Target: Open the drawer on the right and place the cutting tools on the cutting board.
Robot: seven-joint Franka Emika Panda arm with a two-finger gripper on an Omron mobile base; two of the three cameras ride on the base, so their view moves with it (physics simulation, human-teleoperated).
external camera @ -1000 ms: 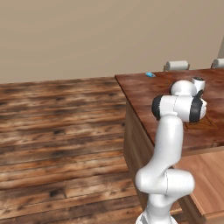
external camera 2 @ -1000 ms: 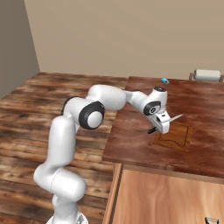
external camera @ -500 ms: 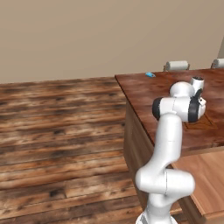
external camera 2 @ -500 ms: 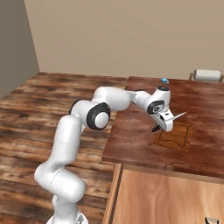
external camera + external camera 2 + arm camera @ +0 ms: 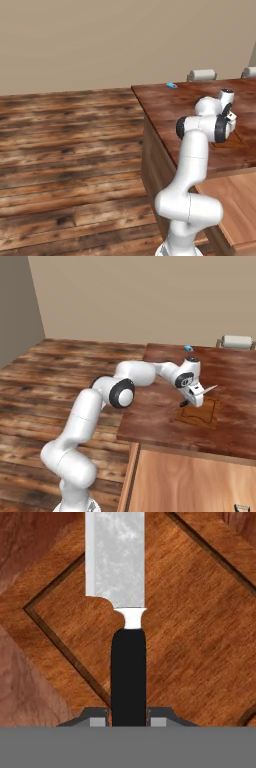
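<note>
Gripper clamped on the knife by its dark handle — fingers pressed to either side of it, blade pointing away from the hand. In the right base view the knife is held just above the cutting board's left part, blade angled up to the right; whether it touches the board I cannot tell. Hand view has the board's groove line running diagonally, a corner of it left of the handle. Board sits well inside the countertop, bare wood all round it. Drawer is pulled out below the counter's front edge, flat bottom showing. A small blue object lies far back near the counter's rear edge.
</note>
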